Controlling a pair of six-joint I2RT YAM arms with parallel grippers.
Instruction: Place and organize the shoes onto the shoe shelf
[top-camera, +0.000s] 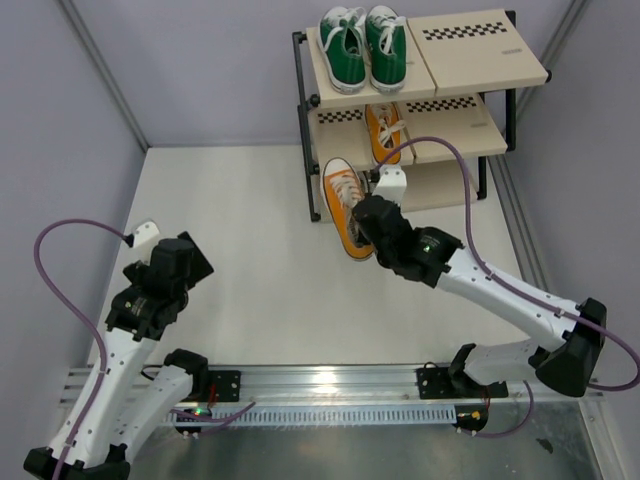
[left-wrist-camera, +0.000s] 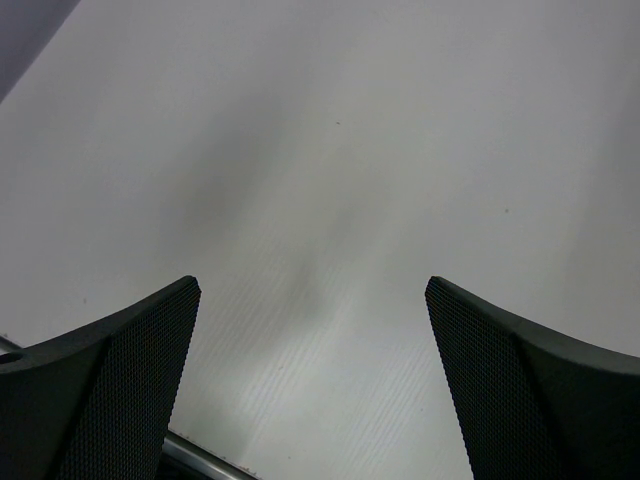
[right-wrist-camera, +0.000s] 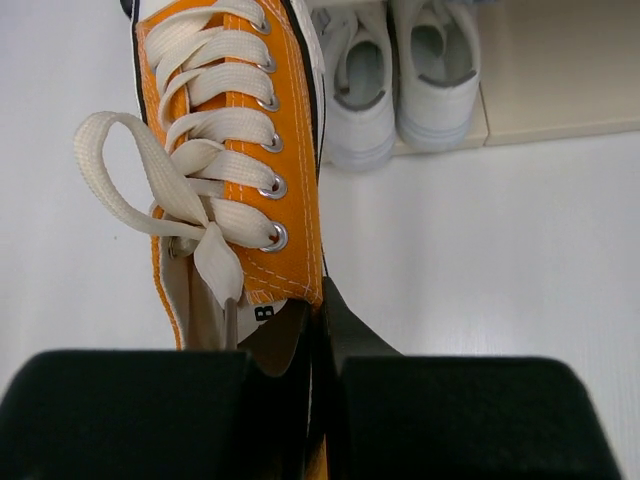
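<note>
Right pincer (right-wrist-camera: 318, 330): clenched on the orange shoe (right-wrist-camera: 235, 150), the jaws pinching only the thin collar wall at the heel end. Left pincer (left-wrist-camera: 312, 290): released, jaws wide, nothing between them, hanging over bare table (top-camera: 250, 260) at the robot's left, well apart from the work.

Findings, risk:
- The hold is narrow and sits at one end of the shoe. The long toe section is unsupported, so in my judgement the shoe may pivot or slip in the jaws if it is swung quickly.
- In the overhead view the toe lies just beside the front left post of the shoe shelf (top-camera: 480, 50). A direct push toward 12 o'clock could strike the post or a board edge rather than clear it.
- A loose lace loop hangs out at 9 o'clock in the wrist view and could snag on the frame.
- The mate orange shoe (top-camera: 383, 130) already stands on the middle tier. A crooked entry could shove it out of line.
- The white pair (right-wrist-camera: 400, 70) occupies the bottom tier; a low approach could disturb it.

Findings, position:
- From the right pincer, the held shoe runs out toward 11 o'clock, laces up, toe farthest away.
- The shelf stands at 12 to 1 o'clock of that pincer, near it.
- The white pair shows at 1 o'clock in the wrist view.
- The green pair (top-camera: 365, 45) sits on the top tier at 12 o'clock.
- The held shoe is not yet on any board.
</note>
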